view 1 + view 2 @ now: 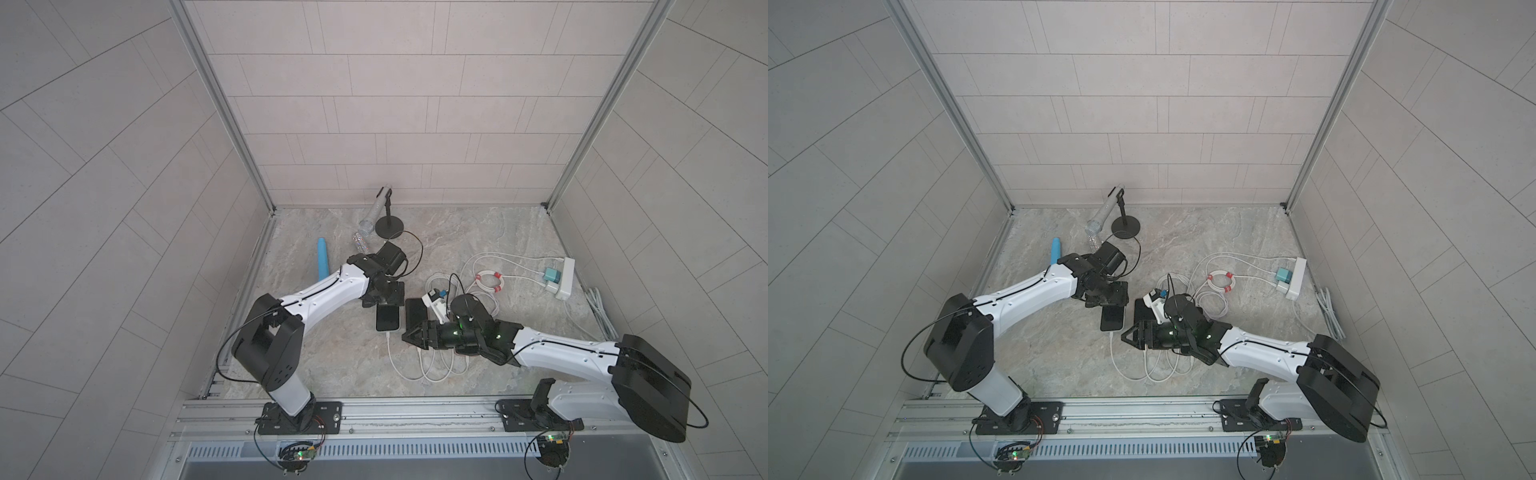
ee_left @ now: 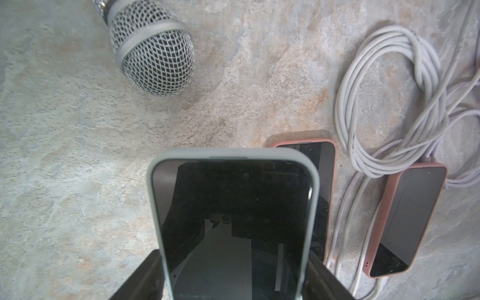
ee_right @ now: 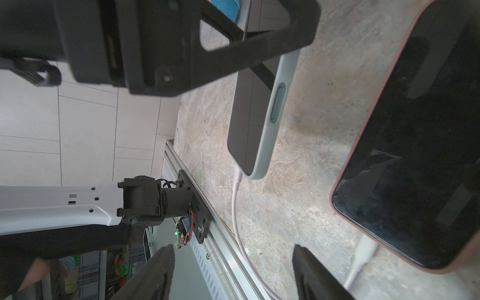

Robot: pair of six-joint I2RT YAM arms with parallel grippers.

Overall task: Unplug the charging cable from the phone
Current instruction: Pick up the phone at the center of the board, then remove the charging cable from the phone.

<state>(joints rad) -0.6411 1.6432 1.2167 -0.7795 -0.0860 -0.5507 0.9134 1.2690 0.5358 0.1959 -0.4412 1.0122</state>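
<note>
On the mottled stone-look table [image 1: 478, 232], near its middle, lies the phone [image 1: 389, 319], a flat slab with a glossy black screen in a matte pale grey-green case with rounded corners. Its white cable [image 1: 390, 353] is plugged into the end nearer the arm bases, and the smooth round cord runs off in loose loops across the table.

Seen by the left wrist camera, the left gripper [image 2: 233, 285] is clamped on the phone's long edges, one black finger [image 2: 140, 280] against each side of the case. The right wrist view shows that finger bar lying across the phone's upper part.

The right gripper [image 3: 233, 272] hangs just beside the plug end with its jaws spread apart and nothing between them; its ribbed black fingers [image 3: 153, 272] touch neither cable nor phone.

Just beside the phone lies a pink phone [image 3: 415, 145], also dark-screened, with a thicker white plug at its end. A microphone [image 2: 155, 52] with a silver wire-mesh ball head rests farther back. A coil [image 2: 389, 104] of white cord lies near a second pink-cased phone.
</note>
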